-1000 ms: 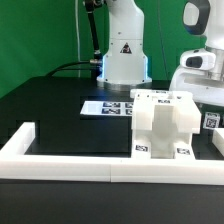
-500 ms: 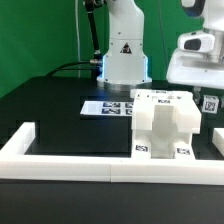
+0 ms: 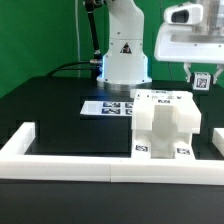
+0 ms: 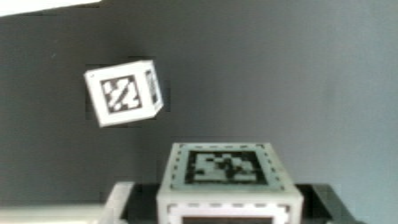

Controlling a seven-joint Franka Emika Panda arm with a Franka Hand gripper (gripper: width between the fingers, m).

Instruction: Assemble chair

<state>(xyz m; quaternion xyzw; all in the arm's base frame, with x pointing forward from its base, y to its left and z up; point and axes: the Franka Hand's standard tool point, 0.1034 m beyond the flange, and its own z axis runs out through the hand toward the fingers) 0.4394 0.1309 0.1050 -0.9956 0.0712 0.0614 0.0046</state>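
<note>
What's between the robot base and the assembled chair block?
The marker board, flat on the black table, lies between the robot base and the chair block; the exterior view shows it.

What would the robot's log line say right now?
gripper: shut on small block | block: in the air | chair: partly built, untouched

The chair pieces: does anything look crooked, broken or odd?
Nothing stands out. The assembled block stands upright and looks whole near the marker board, and the gripper holds a small tagged piece squarely in the air.
</note>
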